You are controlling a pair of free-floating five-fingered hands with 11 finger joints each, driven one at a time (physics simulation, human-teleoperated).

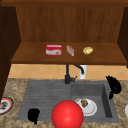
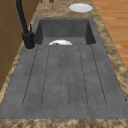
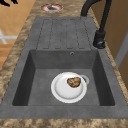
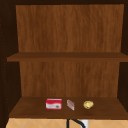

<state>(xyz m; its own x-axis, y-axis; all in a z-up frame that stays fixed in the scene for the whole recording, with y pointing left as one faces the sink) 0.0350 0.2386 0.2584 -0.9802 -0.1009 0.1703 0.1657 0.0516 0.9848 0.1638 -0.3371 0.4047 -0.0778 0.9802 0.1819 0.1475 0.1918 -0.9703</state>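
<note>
Wooden shelves back this kitchen, above a dark grey sink (image 1: 45,97) set in a speckled stone bench (image 1: 15,87). From my remote seat I see my right hand (image 1: 114,86) hanging in the air over the sink's right rim, fingers pointing to the back left and loosely curled, holding nothing. Just left of it and lower, inside the basin, lies a white plate (image 1: 90,108) with a brown lump of food (image 1: 84,103) on it (the right side view puts that lump (image 3: 74,82) toward the plate's tap-side edge). My left hand (image 1: 33,115) floats at the front left corner of the drainboard; whether its fingers are spread or curled I cannot tell. Between the hands, in the air near the camera, hangs a big red ball (image 1: 67,115), touching neither. Behind the basin stands the black tap (image 1: 68,75). On the lowest shelf (image 1: 32,58) rest a red box (image 1: 53,50), a small pink packet (image 1: 70,50) and a yellowish lump (image 1: 87,50). A red-rimmed plate (image 1: 5,105) sits on the bench at far left.
</note>
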